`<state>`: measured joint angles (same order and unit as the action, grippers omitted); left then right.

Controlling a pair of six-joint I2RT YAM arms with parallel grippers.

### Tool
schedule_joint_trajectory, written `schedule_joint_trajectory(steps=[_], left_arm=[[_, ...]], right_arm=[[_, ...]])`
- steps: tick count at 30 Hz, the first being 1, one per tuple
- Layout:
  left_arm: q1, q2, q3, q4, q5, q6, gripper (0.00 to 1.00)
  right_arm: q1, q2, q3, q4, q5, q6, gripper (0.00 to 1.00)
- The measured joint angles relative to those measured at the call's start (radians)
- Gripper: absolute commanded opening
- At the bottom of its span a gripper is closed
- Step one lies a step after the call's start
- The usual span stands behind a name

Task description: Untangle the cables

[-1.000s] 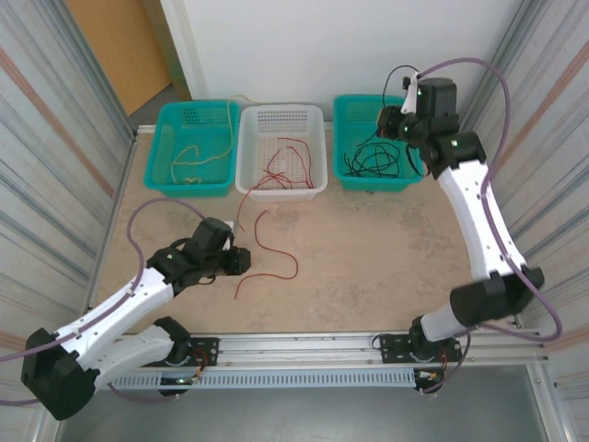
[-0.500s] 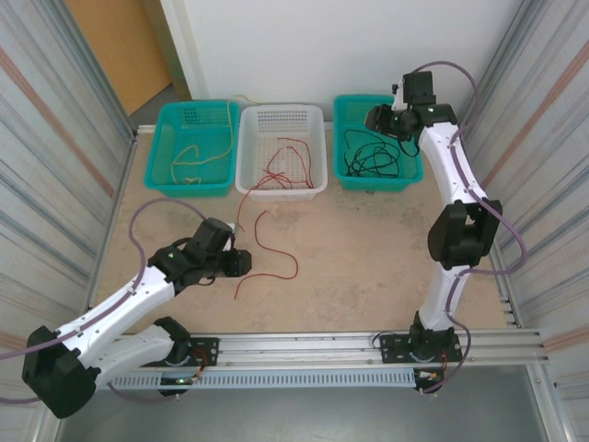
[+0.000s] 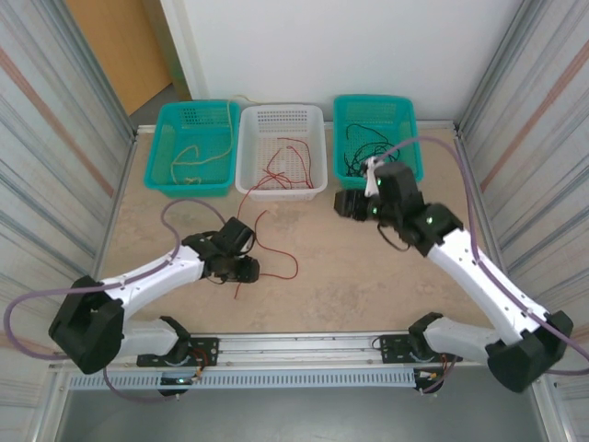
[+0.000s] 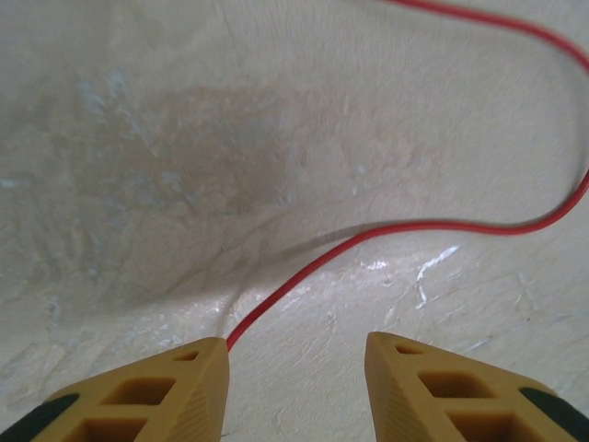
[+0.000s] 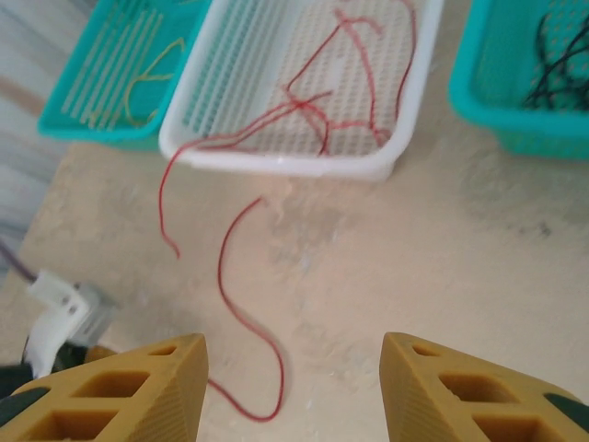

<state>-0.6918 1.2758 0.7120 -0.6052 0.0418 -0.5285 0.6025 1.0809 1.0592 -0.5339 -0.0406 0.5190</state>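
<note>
Table [image 3: 368, 276] bears loose red cable [image 4: 433, 224]

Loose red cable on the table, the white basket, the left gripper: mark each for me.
loose red cable [image 4: 442, 224], left wrist view, middle of its curve.
white basket [image 3: 281, 192], top external view, near wall.
left gripper [image 4: 294, 343], left wrist view, gap between fingertips.

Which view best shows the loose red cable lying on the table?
Top external: the red cable runs end to end, from near the white basket down to its near tip. Right wrist shows the cable larger, but the right pincer hides its near end. Left wrist shows one bend reaching the left pincer.
</note>
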Motion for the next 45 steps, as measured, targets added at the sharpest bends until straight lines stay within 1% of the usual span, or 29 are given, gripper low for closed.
schedule_joint_trajectory(steps=[3,5,8,10,14,22,26,27,28,31,38,42,45], left_arm=[[-0.018,0.050,0.018,-0.021,-0.018,0.000,0.51],[-0.019,0.072,0.020,-0.027,-0.033,0.000,0.54],[-0.019,0.100,0.020,-0.037,-0.046,-0.001,0.53],[-0.019,0.122,0.020,-0.044,-0.050,-0.002,0.52],[-0.014,0.154,0.020,-0.043,-0.053,-0.008,0.38],[0.015,0.186,0.026,-0.049,-0.049,-0.020,0.16],[0.006,0.183,0.030,-0.051,-0.056,-0.006,0.03],[-0.003,0.181,0.036,-0.049,-0.051,-0.002,0.00],[-0.019,0.175,0.048,-0.049,-0.046,0.009,0.00],[-0.071,0.119,0.093,-0.048,-0.032,0.044,0.00],[-0.182,-0.139,0.229,-0.041,-0.004,0.124,0.00],[-0.192,-0.272,0.285,-0.016,0.002,0.137,0.00],[-0.192,-0.333,0.327,0.002,0.002,0.139,0.00]], right_arm=[[0.081,-0.045,-0.127,0.011,0.049,0.060,0.50],[0.108,-0.060,-0.190,0.011,0.075,0.099,0.50],[0.120,-0.102,-0.253,0.010,0.101,0.141,0.50],[0.120,-0.132,-0.263,0.009,0.117,0.160,0.50],[0.120,-0.168,-0.263,0.017,0.145,0.175,0.49],[0.125,-0.151,-0.262,0.026,0.150,0.182,0.48],[0.125,-0.151,-0.262,0.034,0.153,0.187,0.48],[0.126,-0.151,-0.262,0.035,0.153,0.188,0.48],[0.127,-0.151,-0.262,0.035,0.153,0.189,0.48],[0.127,-0.140,-0.251,0.034,0.153,0.189,0.48],[0.141,-0.107,-0.205,0.033,0.153,0.189,0.52],[0.144,-0.098,-0.167,0.025,0.155,0.188,0.53],[0.144,-0.098,-0.135,0.021,0.166,0.187,0.54]])
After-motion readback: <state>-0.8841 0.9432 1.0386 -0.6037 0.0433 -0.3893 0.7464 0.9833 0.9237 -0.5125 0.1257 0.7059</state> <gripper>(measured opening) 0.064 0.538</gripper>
